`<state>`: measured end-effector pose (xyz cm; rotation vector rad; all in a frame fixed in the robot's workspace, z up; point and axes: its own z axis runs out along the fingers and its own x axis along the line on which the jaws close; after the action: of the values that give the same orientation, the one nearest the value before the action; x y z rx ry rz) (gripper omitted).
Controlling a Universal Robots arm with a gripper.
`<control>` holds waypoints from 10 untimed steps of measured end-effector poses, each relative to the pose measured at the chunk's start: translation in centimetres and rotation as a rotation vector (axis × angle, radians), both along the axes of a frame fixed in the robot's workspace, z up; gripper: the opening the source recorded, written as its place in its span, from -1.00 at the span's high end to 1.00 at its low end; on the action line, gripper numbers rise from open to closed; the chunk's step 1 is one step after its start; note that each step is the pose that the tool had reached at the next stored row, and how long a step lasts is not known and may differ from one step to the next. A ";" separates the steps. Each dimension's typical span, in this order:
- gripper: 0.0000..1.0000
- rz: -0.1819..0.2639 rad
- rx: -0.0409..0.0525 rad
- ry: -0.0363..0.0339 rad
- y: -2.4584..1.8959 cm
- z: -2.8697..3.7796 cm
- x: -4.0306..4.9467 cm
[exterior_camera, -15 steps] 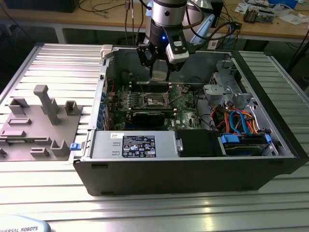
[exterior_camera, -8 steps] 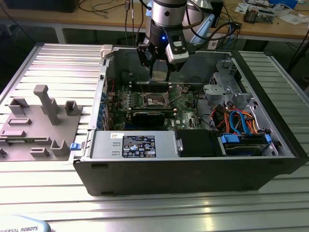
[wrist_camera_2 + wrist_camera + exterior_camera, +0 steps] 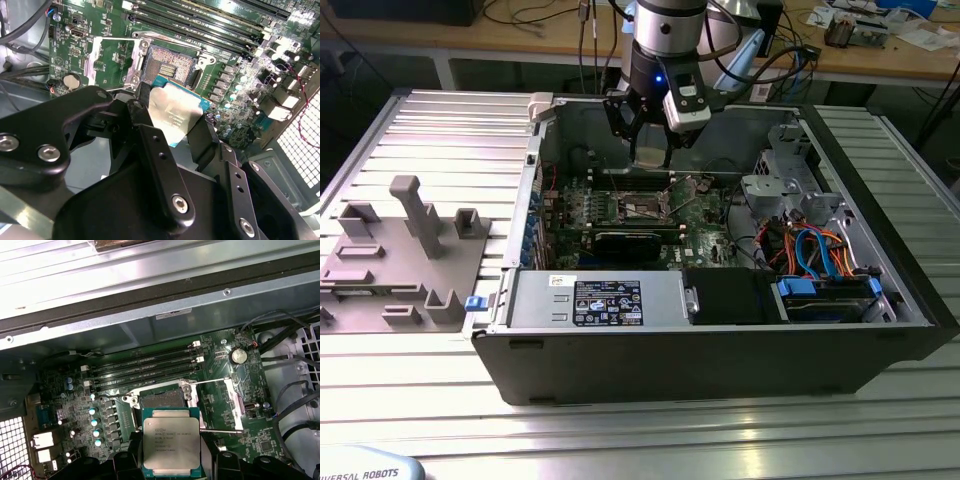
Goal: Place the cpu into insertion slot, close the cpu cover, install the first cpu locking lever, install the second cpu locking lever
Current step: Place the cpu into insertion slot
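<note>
Grip: the gripper [image 3: 648, 150] clamps the cpu [image 3: 172, 442] by opposite edges.
Position: the chip hangs above the insertion slot [image 3: 161, 399], seemingly offset.
Cover: the cpu cover [image 3: 234, 397] lies open.
Care: the arm should match corners and lower it flat.

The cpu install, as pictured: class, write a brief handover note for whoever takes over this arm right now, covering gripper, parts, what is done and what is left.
Gripper: jaws shut on the cpu, held flat above the board, not seated.
Insertion slot: open and empty, just beyond the cpu in both wrist views.
Cpu cover: swung open beside the slot.
Done: cpu is in the grip, near the slot.
Left: seat the cpu, close the cover, install both locking levers.
</note>
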<state>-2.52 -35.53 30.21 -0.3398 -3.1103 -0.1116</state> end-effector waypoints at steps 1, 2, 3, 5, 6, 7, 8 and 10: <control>-0.08 0.000 0.0000 0.0000 0.00 -0.01 0.00; -0.08 -0.001 0.0000 0.0000 0.00 -0.01 0.00; -0.08 -0.001 -0.0001 0.0000 0.00 -0.01 0.00; -0.08 -0.002 0.0000 -0.0001 0.00 -0.02 0.00; -0.08 -0.002 0.0000 0.0000 0.00 -0.03 0.00; -0.08 -0.003 0.0000 0.0000 0.00 -0.03 0.00; -0.08 -0.005 -0.0001 0.0000 0.00 -0.04 0.00; -0.08 -0.005 -0.0001 0.0000 0.00 -0.04 0.00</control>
<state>-2.52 -35.53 30.17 -0.3479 -3.1095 -0.1115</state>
